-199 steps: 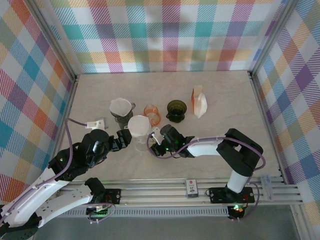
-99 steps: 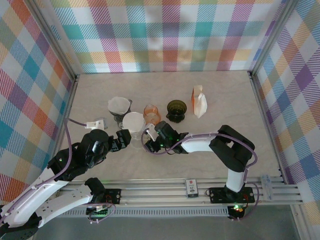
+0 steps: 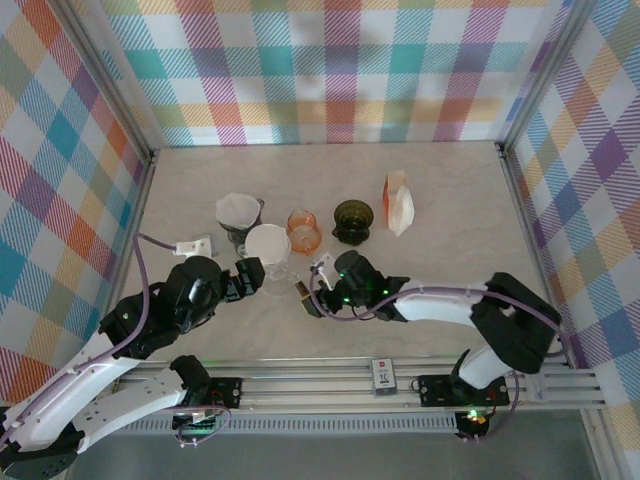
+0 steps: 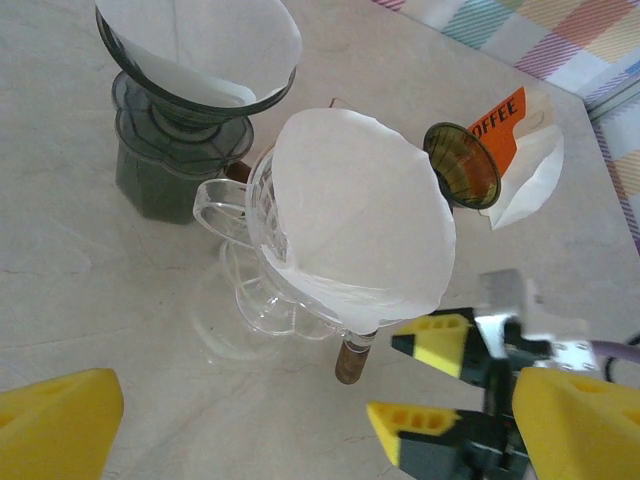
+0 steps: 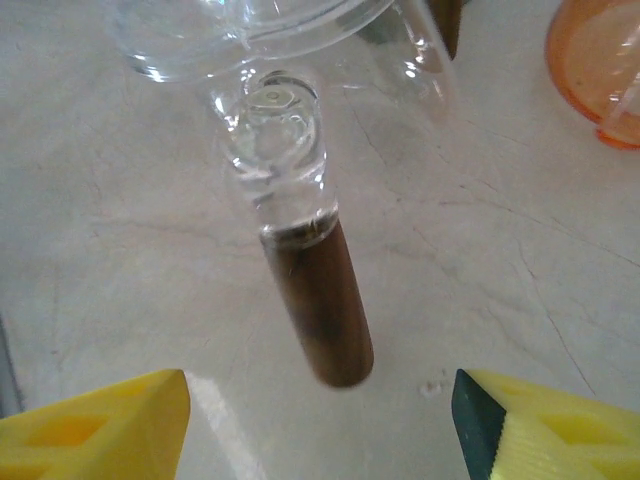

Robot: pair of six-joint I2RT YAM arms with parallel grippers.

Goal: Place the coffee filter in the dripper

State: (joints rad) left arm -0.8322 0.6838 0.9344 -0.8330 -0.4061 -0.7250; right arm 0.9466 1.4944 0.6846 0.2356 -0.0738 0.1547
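Now: white paper cone filter (image 4: 350, 220) inside clear dripper (image 4: 262, 290); brown cylindrical handle (image 5: 320, 300).

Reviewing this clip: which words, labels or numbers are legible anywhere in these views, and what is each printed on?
"OFFEE": on the orange label of the white paper filter packet; the word's start is cut off.
Small white tag on the metal front rail: its print is too small to read.
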